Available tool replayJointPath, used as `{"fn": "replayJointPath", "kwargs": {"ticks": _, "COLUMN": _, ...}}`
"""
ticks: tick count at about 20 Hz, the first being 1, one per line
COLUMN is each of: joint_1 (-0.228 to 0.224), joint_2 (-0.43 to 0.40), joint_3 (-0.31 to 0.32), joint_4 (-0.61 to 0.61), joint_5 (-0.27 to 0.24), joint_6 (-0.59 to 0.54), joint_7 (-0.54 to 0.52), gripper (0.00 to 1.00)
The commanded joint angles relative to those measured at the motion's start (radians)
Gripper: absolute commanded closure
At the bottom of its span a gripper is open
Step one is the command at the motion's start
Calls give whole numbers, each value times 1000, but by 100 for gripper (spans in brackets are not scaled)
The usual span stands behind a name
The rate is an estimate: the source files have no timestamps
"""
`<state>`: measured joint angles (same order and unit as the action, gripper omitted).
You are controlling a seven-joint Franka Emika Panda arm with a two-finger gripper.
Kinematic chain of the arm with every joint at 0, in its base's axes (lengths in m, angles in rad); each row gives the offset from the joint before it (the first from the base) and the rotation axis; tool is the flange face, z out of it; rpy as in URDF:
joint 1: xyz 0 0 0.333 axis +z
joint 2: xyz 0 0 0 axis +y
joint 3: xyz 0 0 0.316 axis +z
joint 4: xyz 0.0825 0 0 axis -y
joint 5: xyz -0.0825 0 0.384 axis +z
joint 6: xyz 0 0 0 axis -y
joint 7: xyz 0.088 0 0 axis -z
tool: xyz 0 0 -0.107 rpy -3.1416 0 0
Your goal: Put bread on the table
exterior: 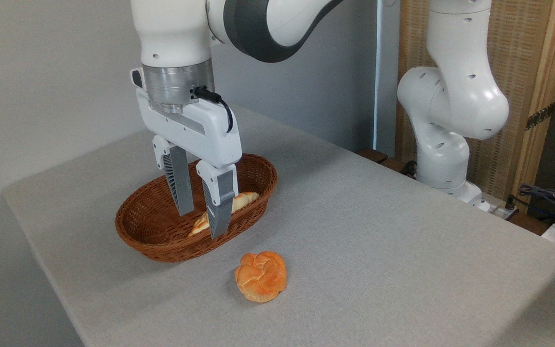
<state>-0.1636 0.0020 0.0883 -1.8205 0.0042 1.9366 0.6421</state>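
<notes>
The long pale-golden bread [244,199] lies inside the brown wicker basket [152,243] on the grey table [378,231], running from lower left to upper right. The right finger hides its middle. My gripper [203,224] hangs over the basket, open, with nothing gripped between its fingertips. Whether a finger touches the loaf I cannot tell.
A small round orange knotted bun [261,276] sits on the table just in front of the basket. The arm's white base [443,144] stands at the table's far right edge, with cables [547,195] beyond it.
</notes>
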Motion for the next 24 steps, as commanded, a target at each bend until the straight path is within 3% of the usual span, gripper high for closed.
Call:
{"fn": "replayJointPath", "kwargs": {"ticks": 1, "joint_1": -2, "joint_2": -8, "joint_3": 31, "joint_4": 10, "joint_5": -51, "joint_6": 4, "joint_7": -9, "gripper": 0}}
{"fn": "replayJointPath", "kwargs": {"ticks": 24, "joint_1": -2, "joint_2": 12, "joint_3": 30, "joint_4": 58, "joint_5": -52, "joint_6": -16, "joint_7": -21, "gripper": 0}}
